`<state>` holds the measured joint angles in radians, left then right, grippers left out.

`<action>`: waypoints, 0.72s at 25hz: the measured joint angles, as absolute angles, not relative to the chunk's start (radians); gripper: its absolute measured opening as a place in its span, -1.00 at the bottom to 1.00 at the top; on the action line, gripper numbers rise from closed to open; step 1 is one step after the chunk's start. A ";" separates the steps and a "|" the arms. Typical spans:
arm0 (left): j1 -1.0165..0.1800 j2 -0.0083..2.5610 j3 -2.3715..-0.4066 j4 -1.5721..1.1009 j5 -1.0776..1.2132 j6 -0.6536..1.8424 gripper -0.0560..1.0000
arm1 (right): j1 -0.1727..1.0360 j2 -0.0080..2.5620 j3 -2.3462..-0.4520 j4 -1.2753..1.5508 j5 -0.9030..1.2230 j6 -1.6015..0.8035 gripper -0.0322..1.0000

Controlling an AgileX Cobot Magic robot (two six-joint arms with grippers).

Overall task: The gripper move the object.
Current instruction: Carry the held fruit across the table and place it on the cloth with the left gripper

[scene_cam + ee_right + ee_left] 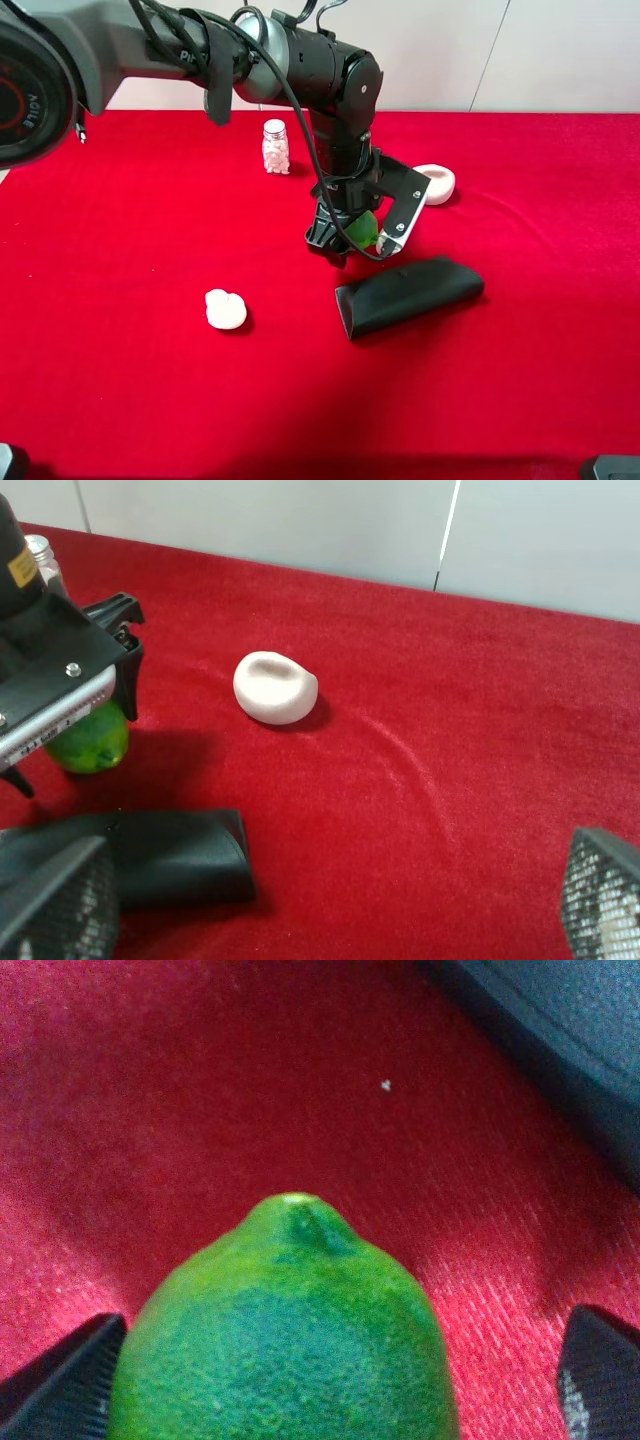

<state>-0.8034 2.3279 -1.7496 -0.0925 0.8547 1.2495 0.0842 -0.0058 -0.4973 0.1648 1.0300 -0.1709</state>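
Exterior high: left gripper (pixel 343 240) low over red cloth (pixel 120 380) mid-table, lime (pixel 362 230) btwn its fingers, just far of dark pouch (pixel 410 295). Left wrist: jaws wide, lime against one finger, clear gap to other. Right wrist: right gripper (pixel 325 905) wide open, empty, w/ pouch near one finger.

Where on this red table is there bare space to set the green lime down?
Bare red cloth left of the small white knob-shaped piece, along the front edge, and right of the dark rolled pouch. Crowded at centre: the left hand straddles the green lime, with pouch, white dish-shaped piece and clear pill bottle around it.
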 joint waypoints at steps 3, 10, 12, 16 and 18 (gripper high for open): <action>-0.803 2.328 -1.750 -0.092 0.861 1.249 0.67 | 0.084 -0.006 -0.497 0.165 1.030 -0.171 0.41; -0.803 2.328 -1.750 -0.092 0.866 1.248 0.81 | 0.084 -0.006 -0.497 0.165 1.030 -0.171 0.41; -0.803 2.328 -1.755 -0.093 0.872 1.248 0.83 | 0.084 -0.006 -0.497 0.165 1.030 -0.171 0.41; -0.803 2.325 -1.782 -0.093 0.898 1.244 0.84 | 0.084 -0.006 -0.497 0.165 1.030 -0.171 0.41; -0.803 2.314 -1.792 -0.093 0.908 1.237 0.84 | 0.084 -0.006 -0.497 0.165 1.030 -0.171 0.41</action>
<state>-0.8034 2.3142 -1.7923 -0.0928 0.9083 1.2366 0.0842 -0.0058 -0.4973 0.1648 1.0300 -0.1709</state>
